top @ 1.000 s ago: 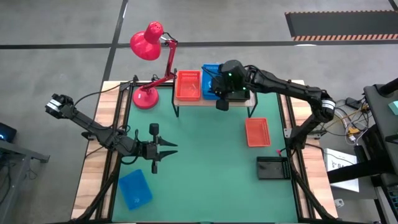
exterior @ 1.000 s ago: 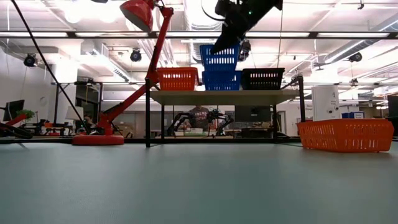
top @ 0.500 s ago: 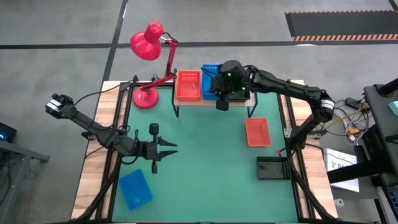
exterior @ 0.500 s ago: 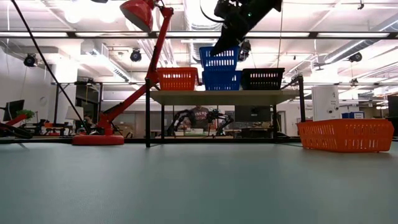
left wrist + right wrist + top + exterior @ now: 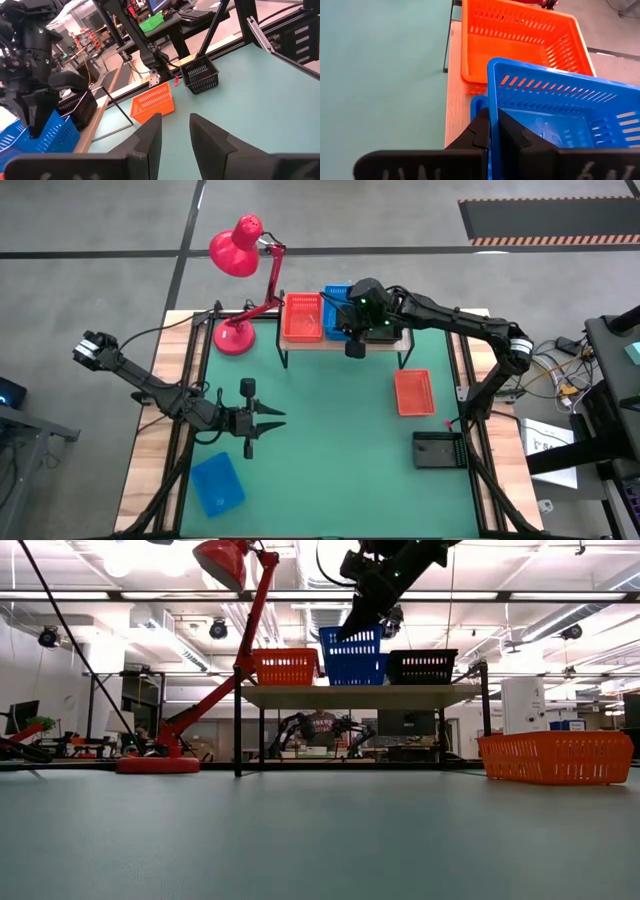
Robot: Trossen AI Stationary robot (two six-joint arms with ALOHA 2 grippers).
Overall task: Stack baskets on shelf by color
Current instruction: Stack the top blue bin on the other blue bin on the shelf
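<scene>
1. Above the whole surface, the high view shows the right end effector [image 5: 352,330] over the middle of the shelf [image 5: 390,345], clamped on the rim of a blue basket [image 5: 338,308]. An orange basket [image 5: 303,317] on the shelf sits just beside it. Risk: a sideways drift would knock that neighbour.

2. At surface level, the low view shows the held blue basket [image 5: 353,643] sunk partly into a second blue basket [image 5: 356,668] under the right end effector [image 5: 352,628]. It looks slightly tilted. If it is released crooked, it may jam or sit skewed instead of nesting. A black basket [image 5: 423,666] stands close on its other side.

3. Past the waiting arm's fingers, the left wrist view shows the left end effector [image 5: 174,131], fingers apart and empty, high over the surface, well away from the shelf. Ahead of it lie an orange basket [image 5: 153,103] and a black basket [image 5: 200,79]. No hazard arises there.

4. Looking along the working arm, the right wrist view shows the right end effector [image 5: 494,131] pinching the blue rim [image 5: 492,95], with the orange basket [image 5: 520,42] just beyond. The grip is thin, so a slip could drop the basket off-centre.
</scene>
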